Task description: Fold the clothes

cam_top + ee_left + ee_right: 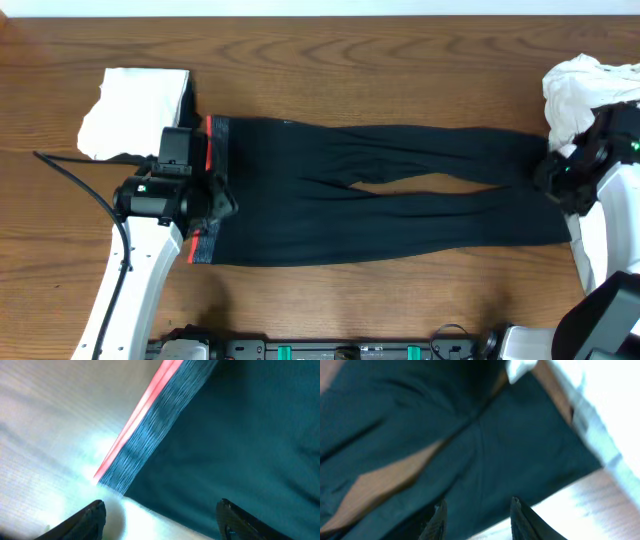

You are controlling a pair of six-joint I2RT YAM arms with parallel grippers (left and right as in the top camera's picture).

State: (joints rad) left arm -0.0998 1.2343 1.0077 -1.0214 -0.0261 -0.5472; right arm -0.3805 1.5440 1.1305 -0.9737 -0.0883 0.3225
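Across the middle of the overhead frame I see the black leggings stretched flat on the tabletop, with the red-orange waistband at the left and the ankles at the right. A folded white cloth lies in the upper left, just beside the waistband corner, and a crumpled white T-shirt sits in the upper right. My left jaws hang over the waistband's edge at left centre, and my right jaws are over the ankle end at the right edge. From the left wrist view, the waistband runs diagonally from top centre to lower left, with pale tabletop to its left and dark leggings to its right. The left jaws stand wide apart, their fingertips at the bottom corners with nothing between them. From the right wrist view, the leggings fill most of the frame, a wedge of tabletop shows between the legs, and the T-shirt lies at the upper right. The right jaws are partly open above the fabric, gripping nothing.
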